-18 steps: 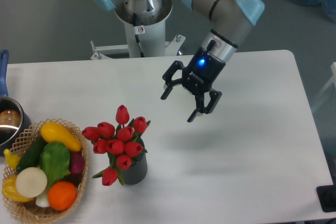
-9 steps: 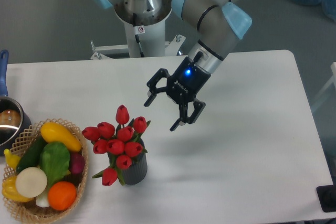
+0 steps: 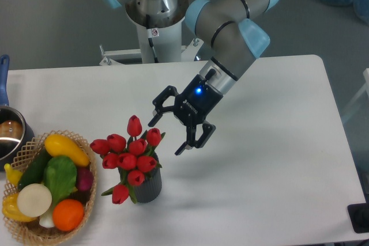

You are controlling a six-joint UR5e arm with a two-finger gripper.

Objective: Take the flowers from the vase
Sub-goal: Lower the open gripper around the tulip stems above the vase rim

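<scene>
The flowers, a bunch of red tulips with green leaves, stand in the small dark grey ribbed vase near the table's front left. My gripper hangs open just to the right of the tulips, level with the topmost blooms. Its two black fingers are spread wide with nothing between them. One fingertip is near the tallest tulip and does not touch it.
A wicker basket of colourful vegetables sits at the front left, close to the vase. A steel pot with a blue handle is at the left edge. The arm's base column stands behind the table.
My gripper has travelled left and downward from mid-table toward the flowers, staying open. The flowers and vase have not moved.
</scene>
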